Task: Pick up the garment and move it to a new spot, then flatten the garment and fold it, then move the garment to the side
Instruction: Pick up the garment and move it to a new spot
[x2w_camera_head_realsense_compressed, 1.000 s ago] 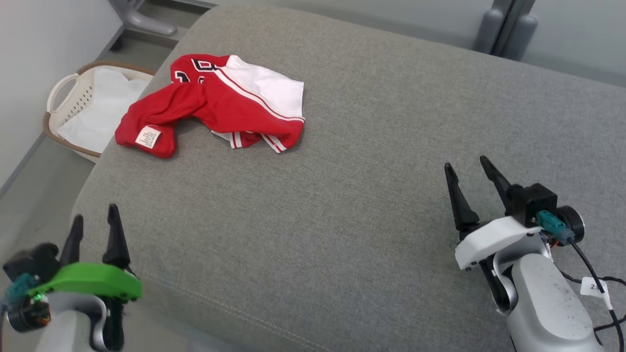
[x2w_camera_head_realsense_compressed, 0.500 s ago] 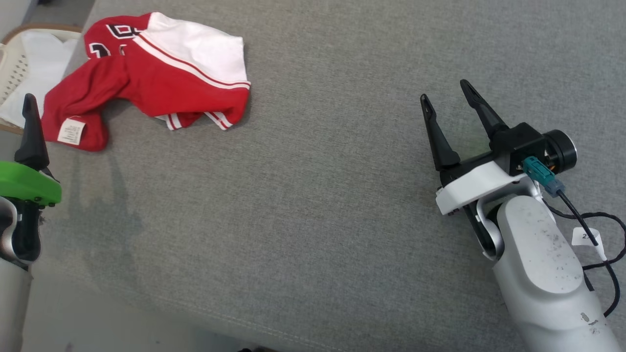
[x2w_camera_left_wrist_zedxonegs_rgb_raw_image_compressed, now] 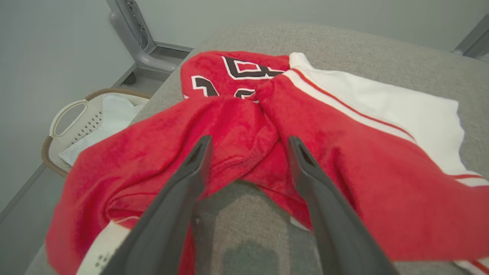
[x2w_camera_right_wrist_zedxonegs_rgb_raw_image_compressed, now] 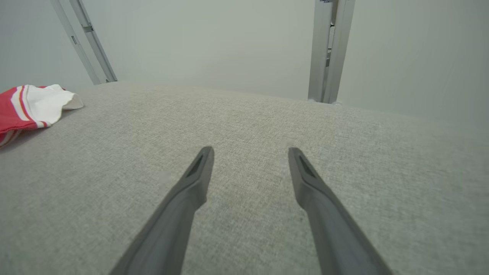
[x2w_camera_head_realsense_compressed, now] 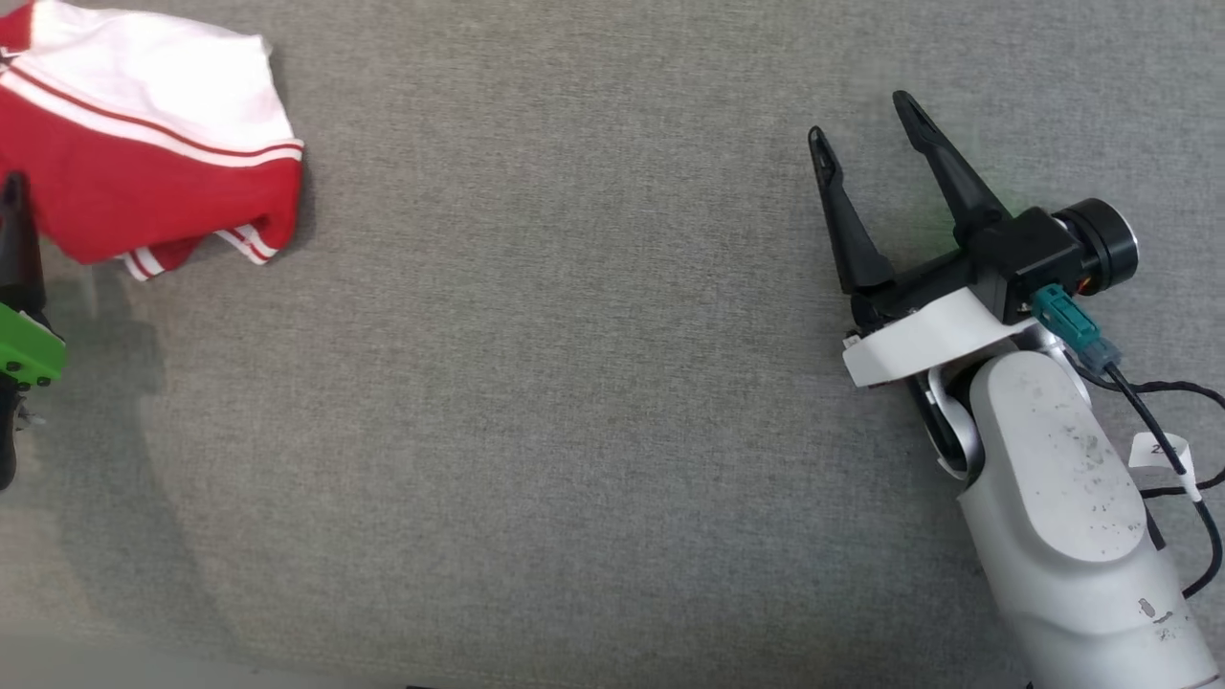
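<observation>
The head camera is swinging, so the whole scene is sliding toward 10 o'clock; apart from that, the left gripper (x2w_camera_left_wrist_zedxonegs_rgb_raw_image_compressed: 247, 142) is closing in on the garment (x2w_camera_head_realsense_compressed: 144, 144), which is lying crumpled on the grey cushion (x2w_camera_head_realsense_compressed: 574, 383). In the left wrist view the jaws are standing fully apart and empty, a red fold just beyond them at 12 o'clock, the long axis running roughly 8 to 2. The right gripper (x2w_camera_head_realsense_compressed: 861, 115) is hovering wide open, holding nothing, with the garment well apart at its 9 o'clock; the left arm is looking better placed for the pick.
</observation>
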Controlling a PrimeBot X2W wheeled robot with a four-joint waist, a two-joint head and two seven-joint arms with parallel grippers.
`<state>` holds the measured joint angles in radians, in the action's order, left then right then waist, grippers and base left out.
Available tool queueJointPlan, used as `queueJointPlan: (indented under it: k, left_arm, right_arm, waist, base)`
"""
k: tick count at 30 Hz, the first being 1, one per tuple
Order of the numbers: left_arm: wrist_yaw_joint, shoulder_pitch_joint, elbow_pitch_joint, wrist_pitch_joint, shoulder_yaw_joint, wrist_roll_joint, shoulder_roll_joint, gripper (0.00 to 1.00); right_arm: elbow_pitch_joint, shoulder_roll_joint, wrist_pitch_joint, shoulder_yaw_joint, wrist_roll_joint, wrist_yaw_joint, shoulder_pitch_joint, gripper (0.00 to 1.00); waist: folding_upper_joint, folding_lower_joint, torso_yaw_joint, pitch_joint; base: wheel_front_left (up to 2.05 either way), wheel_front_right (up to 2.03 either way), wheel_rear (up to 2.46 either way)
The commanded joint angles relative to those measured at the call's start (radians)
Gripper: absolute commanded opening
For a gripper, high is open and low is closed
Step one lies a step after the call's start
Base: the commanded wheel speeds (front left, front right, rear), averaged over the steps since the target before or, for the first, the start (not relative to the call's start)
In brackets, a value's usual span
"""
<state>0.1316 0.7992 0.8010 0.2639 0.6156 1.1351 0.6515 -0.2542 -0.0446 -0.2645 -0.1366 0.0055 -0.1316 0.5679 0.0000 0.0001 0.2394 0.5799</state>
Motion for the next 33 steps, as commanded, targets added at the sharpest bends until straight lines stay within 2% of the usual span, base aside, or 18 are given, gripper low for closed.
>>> queueJointPlan:
  k: [1, 7, 9, 12, 16, 21, 26, 33]
  left_arm:
    - [-0.002, 0.023, 0.012, -0.006, 0.019, 0.025, 0.016, 1.00]
    - [-0.002, 0.035, 0.077, -0.066, 0.088, 0.139, 0.005, 1.00]
    - [-0.002, 0.037, 0.075, -0.059, 0.106, 0.158, 0.001, 0.00]
    - [-0.002, 0.052, 0.056, -0.032, 0.117, 0.181, 0.011, 0.00]
    - [-0.002, 0.094, 0.003, -0.003, 0.105, 0.189, 0.063, 0.00]
    - [-0.002, 0.131, -0.108, 0.001, 0.014, 0.188, 0.095, 0.00]
    - [-0.002, 0.148, -0.213, 0.001, -0.070, 0.149, 0.082, 0.00]
    - [-0.002, 0.146, -0.374, 0.001, -0.108, 0.114, 0.000, 0.00]
  right_arm:
    - [-0.006, -0.011, 0.001, 0.007, -0.014, 0.002, -0.019, 1.00]
    - [0.007, -0.015, 0.002, 0.018, -0.020, 0.002, -0.031, 1.00]
    - [0.007, -0.015, 0.002, 0.021, -0.021, 0.002, -0.031, 1.00]
    - [0.006, -0.015, 0.002, 0.031, -0.019, 0.002, -0.033, 1.00]
    - [0.004, -0.012, 0.001, 0.033, -0.003, 0.002, -0.039, 1.00]
    - [-0.008, -0.009, 0.000, 0.030, 0.036, 0.002, -0.058, 1.00]
    - [-0.025, -0.009, 0.000, 0.028, 0.078, 0.002, -0.094, 1.00]
    - [-0.039, -0.008, 0.000, 0.022, 0.126, 0.002, -0.143, 1.00]
  waist:
    - [0.0000, -0.0001, -0.054, 0.049]
    - [0.0000, -0.0001, -0.075, 0.052]
    - [0.0000, -0.0001, -0.075, 0.048]
    - [0.0000, -0.0001, -0.070, 0.033]
    - [0.0000, -0.0001, -0.067, -0.005]
    - [0.0000, -0.0001, -0.071, -0.087]
    - [0.0000, -0.0001, -0.094, -0.169]
    - [0.0000, -0.0001, -0.145, -0.268]
  base:
    - [0.00, 0.00, 0.00]
    - [0.00, 0.00, 0.00]
    - [0.00, 0.00, 0.00]
    - [0.00, 0.00, 0.00]
    - [0.00, 0.00, 0.00]
    - [0.00, 0.00, 0.00]
    - [0.00, 0.00, 0.00]
    - [0.00, 0.00, 0.00]
